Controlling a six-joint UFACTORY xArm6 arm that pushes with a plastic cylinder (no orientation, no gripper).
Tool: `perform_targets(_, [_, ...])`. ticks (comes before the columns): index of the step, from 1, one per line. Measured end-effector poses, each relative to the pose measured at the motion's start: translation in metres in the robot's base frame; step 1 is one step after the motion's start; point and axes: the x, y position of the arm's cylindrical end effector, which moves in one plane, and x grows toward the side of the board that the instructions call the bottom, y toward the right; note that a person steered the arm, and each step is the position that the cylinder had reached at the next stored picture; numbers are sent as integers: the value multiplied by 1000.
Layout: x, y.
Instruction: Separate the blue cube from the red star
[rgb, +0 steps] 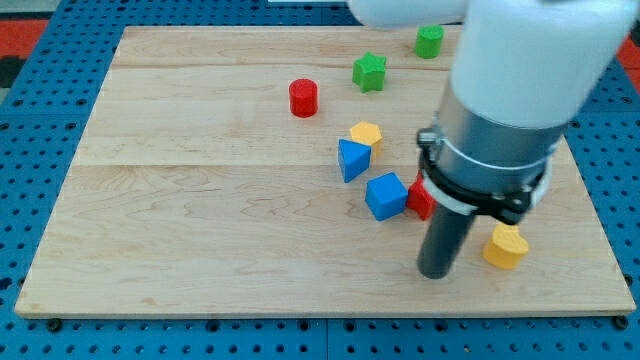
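In the camera view, my tip (437, 273) rested on the wooden tabletop (200, 230). It was a plain rod, so it held nothing. The blue cube (385, 195) sat just up and to the view's left of my tip. The red star (420, 198) touched the cube's right side, half hidden behind the arm. A yellow block (505, 246) lay just right of my tip. A blue triangle block (351, 159) sat beyond the cube.

The blue cube (386, 195) sits flat on the wooden board, right of centre and toward the near side. The red star (419, 199) touches its right side, mostly hidden behind the arm, its shape barely readable.
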Motion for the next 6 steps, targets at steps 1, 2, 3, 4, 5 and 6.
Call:
perform_targets(1, [-7, -22])
perform_targets(2, [-21, -16])
perform_targets(3, [-31, -5])
perform_targets(4, [-41, 8])
perform_targets(5, [-52, 9])
perform_targets(6, [-65, 9])
